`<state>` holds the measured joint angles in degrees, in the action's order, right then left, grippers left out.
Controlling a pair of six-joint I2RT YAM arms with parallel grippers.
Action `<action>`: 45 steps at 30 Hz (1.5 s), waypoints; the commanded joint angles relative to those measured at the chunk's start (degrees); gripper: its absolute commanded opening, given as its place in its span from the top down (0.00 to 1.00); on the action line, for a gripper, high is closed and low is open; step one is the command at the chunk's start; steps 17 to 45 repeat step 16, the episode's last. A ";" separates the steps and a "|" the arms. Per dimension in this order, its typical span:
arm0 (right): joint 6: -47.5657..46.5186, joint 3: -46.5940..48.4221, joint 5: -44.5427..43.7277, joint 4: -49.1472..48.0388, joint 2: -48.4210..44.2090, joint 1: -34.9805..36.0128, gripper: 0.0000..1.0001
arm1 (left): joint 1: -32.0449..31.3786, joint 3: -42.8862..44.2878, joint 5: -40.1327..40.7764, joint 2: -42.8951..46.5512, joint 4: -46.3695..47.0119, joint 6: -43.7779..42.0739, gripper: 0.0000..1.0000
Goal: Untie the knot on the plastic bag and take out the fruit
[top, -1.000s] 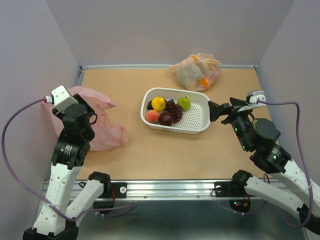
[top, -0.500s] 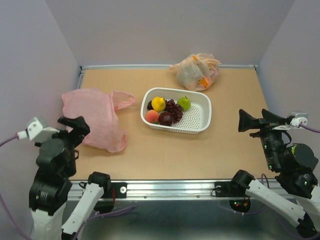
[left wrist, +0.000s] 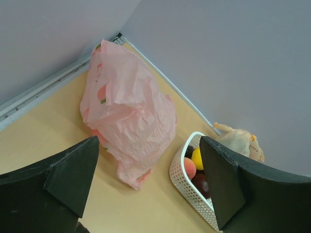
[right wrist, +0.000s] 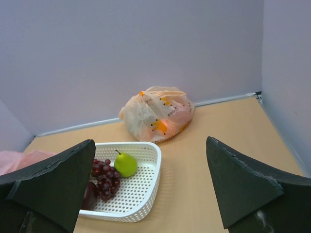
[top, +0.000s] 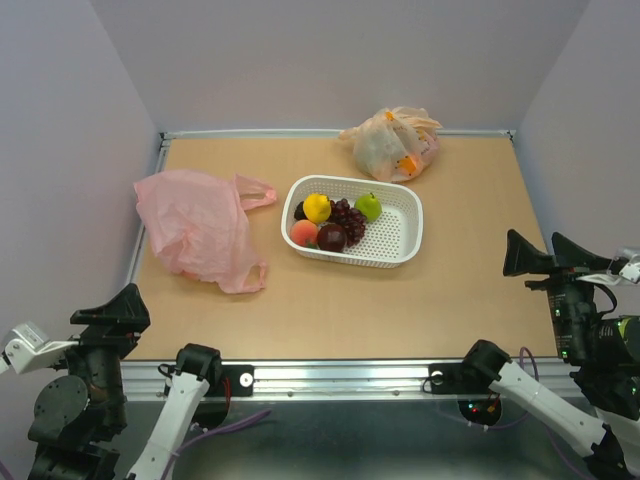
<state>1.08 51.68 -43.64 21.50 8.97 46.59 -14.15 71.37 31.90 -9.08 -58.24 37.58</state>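
Note:
The pink plastic bag lies limp and crumpled on the left of the table. It also shows in the left wrist view. Its two handle loops lie apart, and no knot shows between them. The fruit sits in a white basket: lemon, green pear, peach, plum and grapes. My left gripper is open and empty at the near left edge, apart from the bag. My right gripper is open and empty at the right, apart from the basket.
A knotted orange-beige bag with fruit inside sits at the back, behind the basket. Grey walls close in the left, back and right sides. A metal rail runs along the near edge.
Both arms have drawn back toward the near edge. The left gripper has left the pink bag, which now lies spread out. The right gripper has moved away from the basket.

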 commanded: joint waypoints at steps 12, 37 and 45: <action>-1.70 -0.35 0.13 1.88 0.70 0.26 0.00 | 0.09 -0.71 2.38 1.08 -0.21 1.53 0.05; -1.79 -0.44 0.66 1.88 0.78 0.26 0.00 | 0.09 -0.71 2.38 0.64 0.05 1.53 0.05; -1.79 -0.44 0.66 1.88 0.78 0.26 0.00 | 0.09 -0.71 2.38 0.64 0.05 1.53 0.05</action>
